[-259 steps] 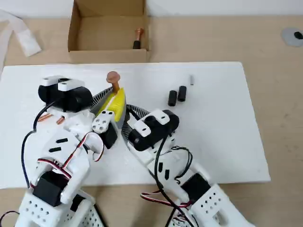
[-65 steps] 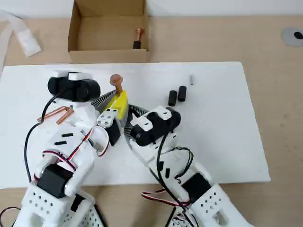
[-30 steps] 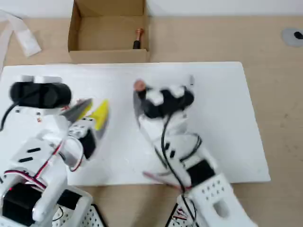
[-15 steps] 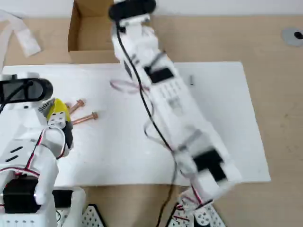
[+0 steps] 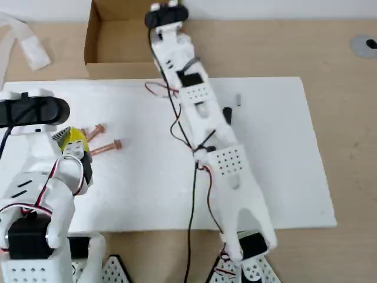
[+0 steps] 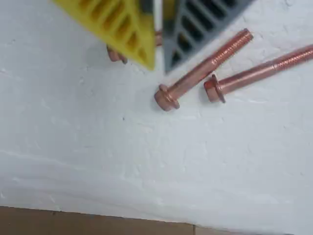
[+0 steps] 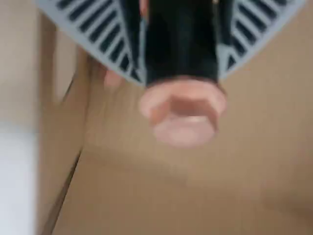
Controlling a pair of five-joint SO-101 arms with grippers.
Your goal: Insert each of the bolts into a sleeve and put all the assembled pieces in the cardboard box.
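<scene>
Board (image 5: 283, 165) under both arms. Box (image 5: 89, 41) floor directly beneath right pincer (image 7: 181, 73), clamped on sleeve (image 7: 182, 44) with bolt (image 7: 182, 112) head poking out. Left pincer (image 6: 160, 66) nearly closed; loose bolts (image 6: 203, 68) just beside its tips, hidden bolt (image 6: 115, 54) partly under them.

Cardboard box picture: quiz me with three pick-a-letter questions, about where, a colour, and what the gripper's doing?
1. Where is the right gripper? A over the cardboard box; B over a sink; C on the floor.
2. What colour is the sleeve it holds? A yellow; B black; C white.
3. How is that gripper? A open, empty; B shut on a spoon; C shut on the sleeve with a bolt in it.
Answers: A, cardboard lies under it; B, the sleeve looks black; C, it clamps the sleeve, bolt head poking out.
</scene>
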